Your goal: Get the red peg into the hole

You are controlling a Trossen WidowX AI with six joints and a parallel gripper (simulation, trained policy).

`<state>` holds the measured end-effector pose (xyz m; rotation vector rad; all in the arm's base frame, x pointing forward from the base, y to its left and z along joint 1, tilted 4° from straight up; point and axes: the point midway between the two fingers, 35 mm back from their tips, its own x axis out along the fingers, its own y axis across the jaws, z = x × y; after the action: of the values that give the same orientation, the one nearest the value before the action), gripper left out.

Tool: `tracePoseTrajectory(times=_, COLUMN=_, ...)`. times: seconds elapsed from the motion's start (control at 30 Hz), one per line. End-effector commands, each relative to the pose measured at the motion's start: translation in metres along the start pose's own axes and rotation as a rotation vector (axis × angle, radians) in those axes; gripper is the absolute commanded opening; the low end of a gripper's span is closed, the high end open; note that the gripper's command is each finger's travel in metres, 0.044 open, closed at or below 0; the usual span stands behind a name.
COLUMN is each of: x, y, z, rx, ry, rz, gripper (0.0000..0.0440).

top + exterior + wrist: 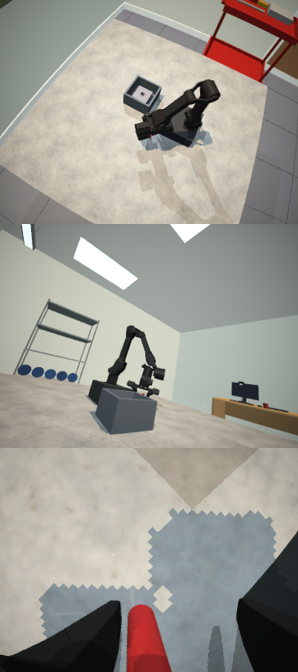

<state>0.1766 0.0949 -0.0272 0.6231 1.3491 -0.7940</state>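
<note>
The red peg (150, 136) (143, 394) (142, 633) seems to stand upright on the table; only a bit of it shows in the top and exterior views. My gripper (144, 132) (144, 389) (180, 610) is pointed down around it, fingers part-way apart. In the wrist view the peg is between the fingers, close beside the left one, with a wide gap to the right one. The near end of the peg runs out of the bottom of that view. The open box (135, 103) (133, 414) stands apart from the gripper. The light plate (145, 99) with its dark hole lies at its bottom.
The arm's dark base (178, 135) is beside the gripper, on the right in the top view. The box's raised walls stand near the arm. A red cart (237, 59) is beyond the table's edge. A shelf (67, 331) and a desk (219, 406) are in the background.
</note>
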Motion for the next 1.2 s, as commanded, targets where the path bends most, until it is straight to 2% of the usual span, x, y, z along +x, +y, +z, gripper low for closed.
tracePoseTrajectory(times=0.0, x=0.007, y=-0.007, z=-0.007, rx=0.016, ry=0.049, rz=-0.025, gripper=0.0159)
tracePoseTrajectory(times=0.2, x=0.006, y=-0.004, z=-0.006, rx=0.012, ry=0.084, rz=-0.028, gripper=0.0006)
tracePoseTrajectory(times=0.23, x=0.006, y=-0.004, z=-0.006, rx=0.012, ry=0.089, rz=-0.033, gripper=0.0000)
tracePoseTrajectory(times=0.5, x=-0.012, y=0.004, z=0.015, rx=-0.029, ry=-0.006, rz=0.006, gripper=0.0000)
tracePoseTrajectory(times=1.17, x=-0.074, y=0.012, z=0.078, rx=-0.119, ry=-0.168, rz=0.000, gripper=0.0000)
